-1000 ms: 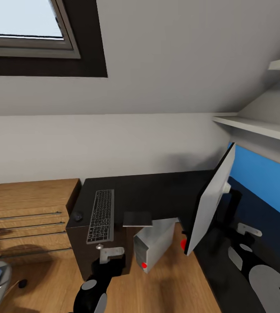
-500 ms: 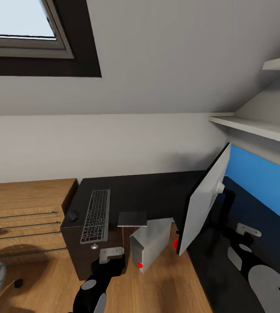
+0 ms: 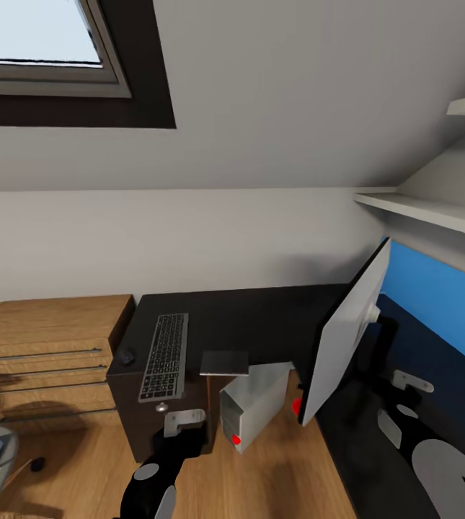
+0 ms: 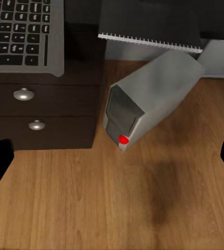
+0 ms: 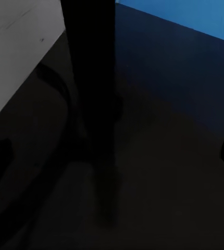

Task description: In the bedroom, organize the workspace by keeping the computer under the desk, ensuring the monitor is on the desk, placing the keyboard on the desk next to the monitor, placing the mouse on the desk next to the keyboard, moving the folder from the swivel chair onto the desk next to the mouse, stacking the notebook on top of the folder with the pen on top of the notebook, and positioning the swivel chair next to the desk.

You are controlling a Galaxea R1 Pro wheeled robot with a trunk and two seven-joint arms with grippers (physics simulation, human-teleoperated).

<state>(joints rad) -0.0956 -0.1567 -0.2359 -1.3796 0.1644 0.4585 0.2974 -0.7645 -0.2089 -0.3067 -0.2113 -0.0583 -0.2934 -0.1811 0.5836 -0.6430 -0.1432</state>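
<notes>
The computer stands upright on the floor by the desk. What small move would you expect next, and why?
Probably lowering the left tool toward the computer. It stands upright on the wood floor beside the desk drawers, and the open tool hangs right above it.

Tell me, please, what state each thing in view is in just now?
keyboard: flat on the desk, at its end.
computer: standing on the floor under the desk.
monitor: upright on the desk.
notebook: flat at the desk's edge.
drawers: shut.
left claw: open, empty.
right claw: open, empty.
</notes>
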